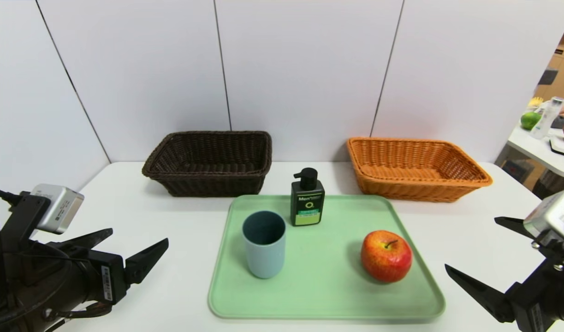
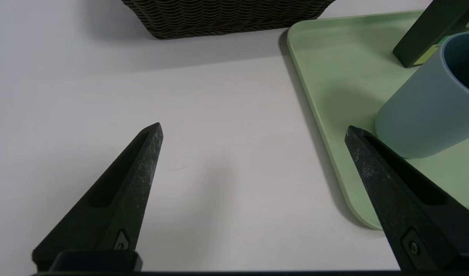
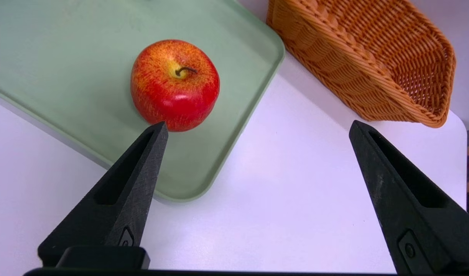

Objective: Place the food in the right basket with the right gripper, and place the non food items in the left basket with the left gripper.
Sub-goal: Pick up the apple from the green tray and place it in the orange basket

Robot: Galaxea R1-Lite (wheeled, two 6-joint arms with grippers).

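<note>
Apple [image 1: 386, 256] on green tray [image 1: 328, 295], just beside open right claw [image 1: 471, 243].

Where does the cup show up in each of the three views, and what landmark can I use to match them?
Head view: the cup stands on the tray's left part, just left of the pump bottle.
Left wrist view: at the picture's right edge, partly cut off, beside one fingertip.
Right wrist view: not in it.
Shared landmark: the green tray, partly seen in both wrist views.
</note>
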